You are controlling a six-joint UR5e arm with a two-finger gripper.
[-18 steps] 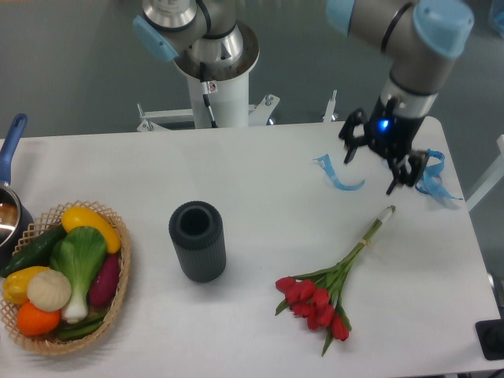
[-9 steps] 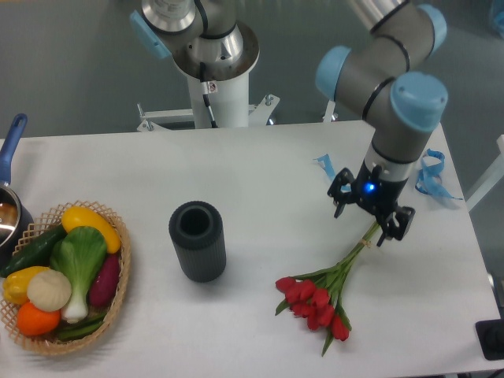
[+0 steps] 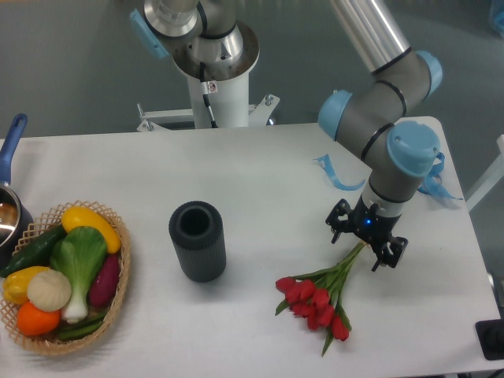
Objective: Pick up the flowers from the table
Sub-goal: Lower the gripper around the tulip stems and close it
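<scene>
The gripper [image 3: 366, 240] hangs low over the right part of the table [image 3: 260, 165], directly above the stem end of the flowers [image 3: 321, 298]. Its two dark fingers [image 3: 339, 223] are spread apart, one on each side of the green stems, and nothing is clamped between them. A small blue light shines on the gripper body. If the fingertips touch the tabletop or the stems I cannot tell from this view.

The flowers lie flat on the table in its front right area — a bunch of red tulips with the red heads pointing toward the front edge and the long green stems running up and to the right, under the gripper. The upper end of the stems is hidden by the gripper.

Behind the arm, two blue ribbon pieces [image 3: 334, 175] lie on the table; one is left of the arm and the other, near the right edge, is partly covered by it.

In the middle of the table stands a dark ribbed cylinder vase [image 3: 198, 241], upright with its opening upward, well apart from the flowers. At the left front there is a wicker basket [image 3: 118, 293] filled with vegetables, and just beside it, at the left edge, a pot with a blue handle [image 3: 11, 142] is partly visible.
</scene>
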